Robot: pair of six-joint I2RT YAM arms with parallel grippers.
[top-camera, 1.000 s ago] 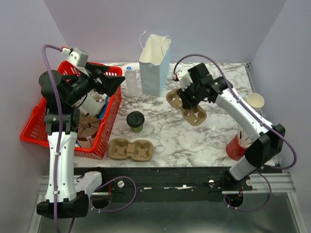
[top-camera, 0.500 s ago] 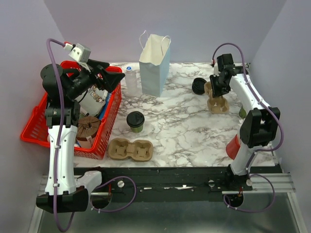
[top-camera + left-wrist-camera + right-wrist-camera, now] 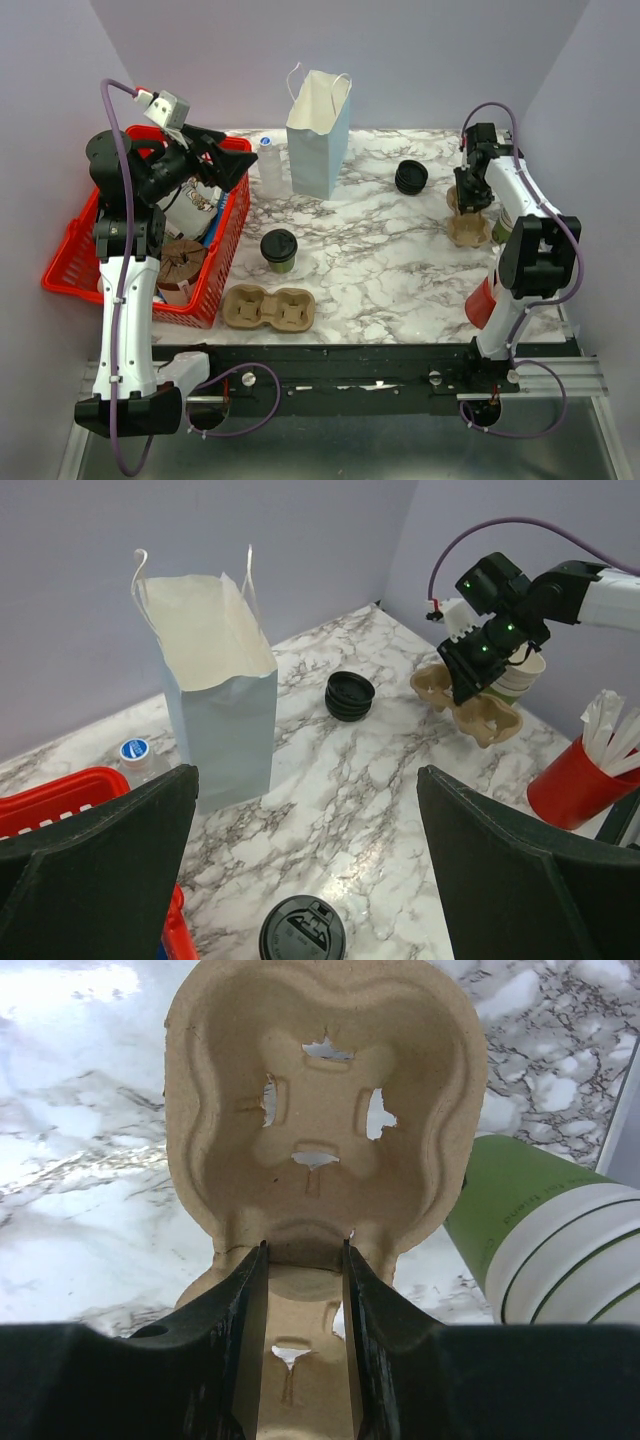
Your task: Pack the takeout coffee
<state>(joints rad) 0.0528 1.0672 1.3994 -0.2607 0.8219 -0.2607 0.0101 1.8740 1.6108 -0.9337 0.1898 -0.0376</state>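
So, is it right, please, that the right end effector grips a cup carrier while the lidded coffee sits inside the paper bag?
No: the top view shows the lidded coffee standing on the table, outside the paper bag. The rest holds.

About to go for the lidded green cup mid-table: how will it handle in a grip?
The coffee cup looks paper-walled, so a hard squeeze would probably dent it, less so near the black lid. Short and upright, it should slide rather than tip if nudged. Its fill is hidden, so weight is uncertain.
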